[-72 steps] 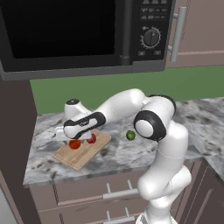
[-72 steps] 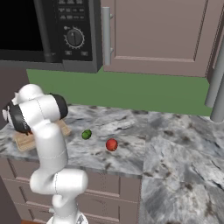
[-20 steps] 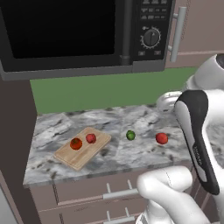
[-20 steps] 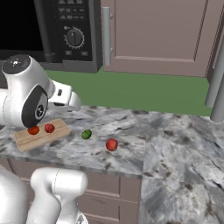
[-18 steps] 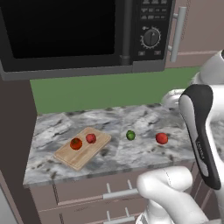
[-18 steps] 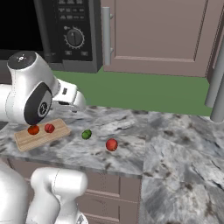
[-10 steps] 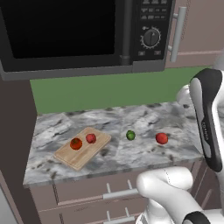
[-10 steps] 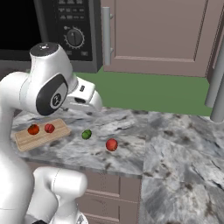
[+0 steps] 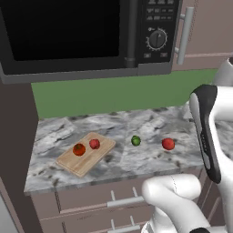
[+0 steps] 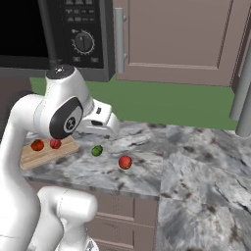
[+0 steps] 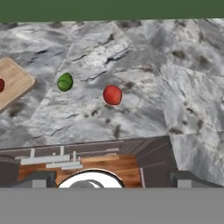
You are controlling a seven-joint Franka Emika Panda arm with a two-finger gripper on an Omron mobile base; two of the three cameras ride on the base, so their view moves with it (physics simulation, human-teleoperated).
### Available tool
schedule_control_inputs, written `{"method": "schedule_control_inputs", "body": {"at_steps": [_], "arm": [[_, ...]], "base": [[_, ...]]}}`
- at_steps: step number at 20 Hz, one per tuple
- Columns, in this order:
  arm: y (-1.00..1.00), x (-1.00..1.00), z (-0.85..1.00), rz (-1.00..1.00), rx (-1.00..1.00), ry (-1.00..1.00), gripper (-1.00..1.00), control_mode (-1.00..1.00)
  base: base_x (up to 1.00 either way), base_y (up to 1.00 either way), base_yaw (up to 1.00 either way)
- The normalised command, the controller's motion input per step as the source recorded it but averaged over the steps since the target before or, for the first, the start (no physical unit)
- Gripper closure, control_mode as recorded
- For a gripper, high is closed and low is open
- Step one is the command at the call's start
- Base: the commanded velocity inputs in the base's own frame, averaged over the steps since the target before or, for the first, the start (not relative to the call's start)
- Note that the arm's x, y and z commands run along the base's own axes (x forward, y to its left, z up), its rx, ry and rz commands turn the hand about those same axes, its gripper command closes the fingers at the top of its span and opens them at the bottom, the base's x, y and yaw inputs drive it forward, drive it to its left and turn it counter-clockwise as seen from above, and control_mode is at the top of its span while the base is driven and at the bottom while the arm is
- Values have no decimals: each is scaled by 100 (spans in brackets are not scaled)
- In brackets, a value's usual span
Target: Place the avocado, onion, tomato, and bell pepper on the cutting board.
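Right of the cutting board [image 9: 85,154], the avocado [image 9: 135,140] looks small, smooth, rolly; pinch across its middle. Gripper [image 10: 113,128] wide open, empty.

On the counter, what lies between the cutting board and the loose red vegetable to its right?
The avocado lies between the cutting board and the red vegetable, resting on bare marble counter apart from both. The left base view shows it clearest.

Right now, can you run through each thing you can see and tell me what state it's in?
Cutting board: flat on the counter, two red vegetables on it.
Avocado: loose on the counter, off the board.
Red vegetable: loose on the counter, right of the avocado.
Microwave: door shut.
End effector: open, empty, high above the counter.
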Motion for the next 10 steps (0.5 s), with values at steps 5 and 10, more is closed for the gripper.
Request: {"method": "schedule_control_inputs", "body": {"at_steps": [5, 10], "arm": [[0, 38, -3, 0, -4, 0, -100, -100], [0, 47, 0, 0, 0, 0, -100, -100]], "base": [[0, 0, 0], [0, 0, 0]]}}
